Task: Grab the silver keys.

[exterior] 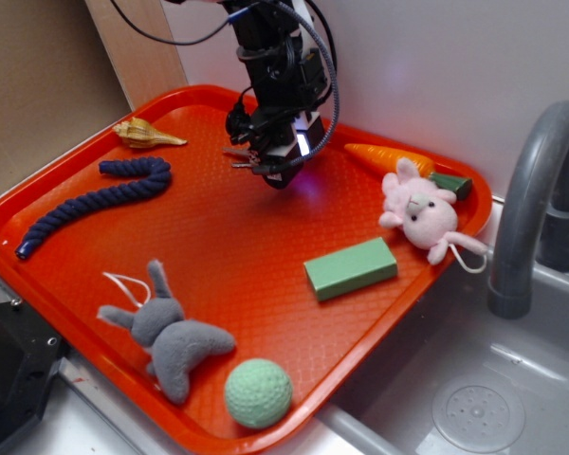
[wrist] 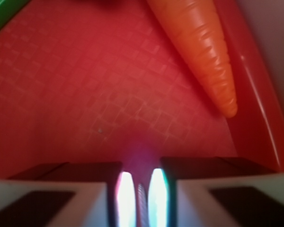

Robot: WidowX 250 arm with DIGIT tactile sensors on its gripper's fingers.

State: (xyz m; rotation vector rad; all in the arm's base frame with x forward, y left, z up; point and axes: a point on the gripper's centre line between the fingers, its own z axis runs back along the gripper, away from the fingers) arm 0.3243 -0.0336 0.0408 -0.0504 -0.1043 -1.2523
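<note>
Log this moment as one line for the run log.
end effector: shut on silver keys | position: over orange tray, rear | nearby: carrot | untouched: seashell

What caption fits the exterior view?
WidowX end effector closed on small grey-silver metal keys at the far side of the orange plastic tray.

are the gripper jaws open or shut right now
Shut, it seems on the silver keys. In the wrist view the gripper has only a sliver between its jaws, with thin metal in it; the exterior view shows keys sticking out.
</note>
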